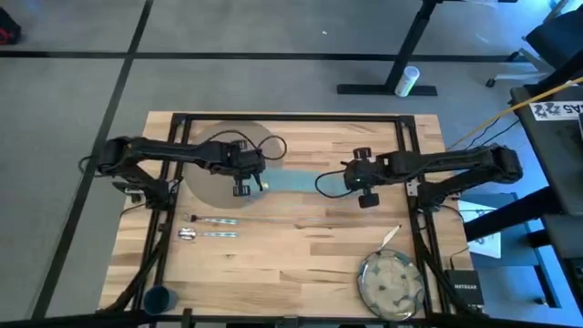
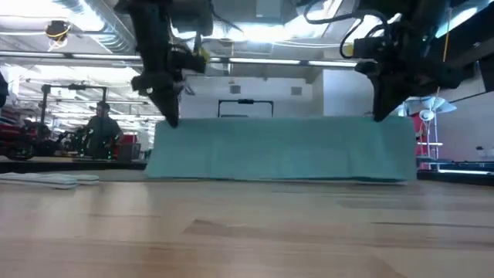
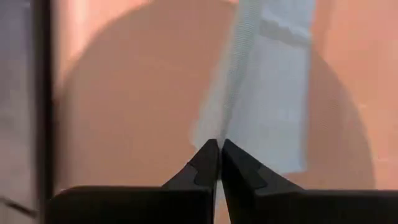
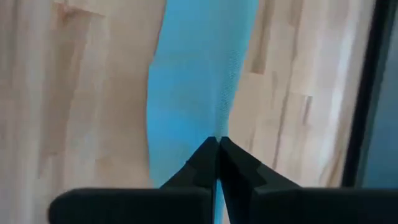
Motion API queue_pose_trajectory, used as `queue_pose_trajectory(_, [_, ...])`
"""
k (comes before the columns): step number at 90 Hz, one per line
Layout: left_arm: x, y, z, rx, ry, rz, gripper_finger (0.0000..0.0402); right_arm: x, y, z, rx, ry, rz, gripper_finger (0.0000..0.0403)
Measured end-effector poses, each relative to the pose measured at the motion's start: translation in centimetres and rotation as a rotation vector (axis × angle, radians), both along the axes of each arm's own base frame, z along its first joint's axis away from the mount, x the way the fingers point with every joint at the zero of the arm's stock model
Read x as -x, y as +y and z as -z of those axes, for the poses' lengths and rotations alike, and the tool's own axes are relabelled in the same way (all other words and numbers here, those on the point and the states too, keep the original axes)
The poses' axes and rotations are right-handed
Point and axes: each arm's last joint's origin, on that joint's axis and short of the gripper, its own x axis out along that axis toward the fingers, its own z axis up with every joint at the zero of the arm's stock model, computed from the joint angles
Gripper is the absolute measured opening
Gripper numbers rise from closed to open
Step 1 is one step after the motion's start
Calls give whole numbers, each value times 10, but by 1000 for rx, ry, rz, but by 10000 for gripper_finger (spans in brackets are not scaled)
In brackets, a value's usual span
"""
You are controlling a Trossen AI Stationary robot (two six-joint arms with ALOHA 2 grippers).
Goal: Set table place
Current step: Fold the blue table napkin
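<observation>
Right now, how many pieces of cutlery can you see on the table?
3. Two lie side by side near the left edge, in front of the placemat. One rests beside the plate at front right.

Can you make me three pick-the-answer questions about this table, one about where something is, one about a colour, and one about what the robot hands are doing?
1. Where is the speckled plate?
A. near the table's front right corner
B. on the placemat
C. under the left arm

2. What colour is the napkin?
A. red
B. teal
C. yellow

3. What are the left gripper and right gripper doing?
A. both hang open over the plate
B. one holds a fork
C. both are shut on the napkin, one at each end

Answers: 1 A, the high view shows it there, away from the placemat. 2 B, it looks teal in the low view. 3 C, each wrist view shows fingers pinched on the cloth's edge.
</observation>
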Motion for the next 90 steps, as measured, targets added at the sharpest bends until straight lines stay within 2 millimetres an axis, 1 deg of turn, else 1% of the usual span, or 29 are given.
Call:
queue_pose_trajectory(8, [1, 2, -10, -46, -22, -7, 0, 0, -2, -1, 61, 2, 15, 0])
queue_pose_trajectory(19, [3, 4, -15, -119, -17, -13, 0, 1, -5, -2, 173, 7, 43, 0])
queue_pose_trajectory(40, [4, 5, -16, -181, 0, -37, 0, 2, -9, -5, 341, 18, 87, 0])
queue_pose_trajectory(76, [4, 7, -17, -266, -7, -82, 0, 1, -11, -6, 452, 5, 143, 0])
queue_pose_trajectory(90, [6, 10, -17, -429, 48, -110, 0, 2, -13, -6, 560, 0, 182, 0])
